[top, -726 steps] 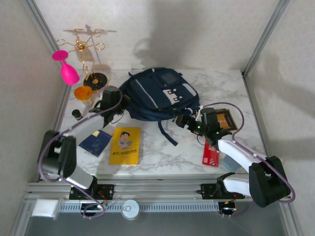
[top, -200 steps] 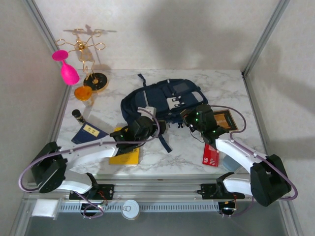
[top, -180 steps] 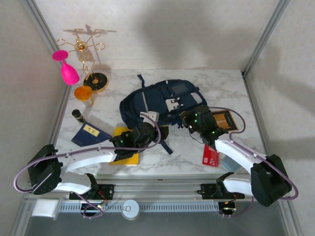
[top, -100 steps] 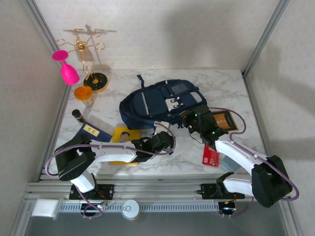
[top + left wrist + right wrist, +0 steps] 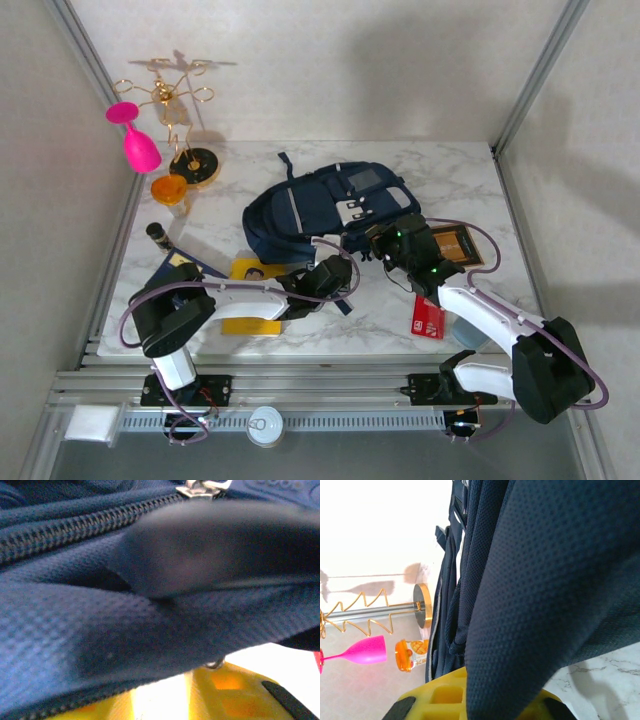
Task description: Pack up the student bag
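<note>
a: what surface is under the arms, and what kind of room is it?
b: a smooth white table [image 5: 450, 180] with grey marble veins. pale walls [image 5: 350, 70] with a fine grain stand around it, and slim metal posts [image 5: 535, 75] rise at the corners.
a: where is the student bag?
b: the student bag [image 5: 330, 205] lies on the table just beyond both pairs of fingers, between them and the back wall. the left gripper [image 5: 338, 268] is at its near edge, and the right gripper [image 5: 380, 243] is at its near right corner.
a: what are the fingers doing?
b: the right fingers [image 5: 445, 695] are yellow and are closed on a fold of the bag's cloth, which hangs down over them. the left fingers [image 5: 225, 695], also yellow, sit close under the cloth. i cannot tell if they are open or closed.
a: and the material?
b: navy woven fabric with a small dotted mesh texture, soft and folded. above the left fingers runs a dark zipper [image 5: 75, 530] with a small metal pull [image 5: 200, 487].
a: what else is there?
b: to the left of the left fingers lies a flat yellow booklet [image 5: 248, 326], partly under the arm. far to their left stand a glossy pink goblet [image 5: 135, 140] and a thin gold wire stand [image 5: 175, 100]. behind the right fingers, toward the arm's base, lies a flat red card [image 5: 428, 318].
</note>
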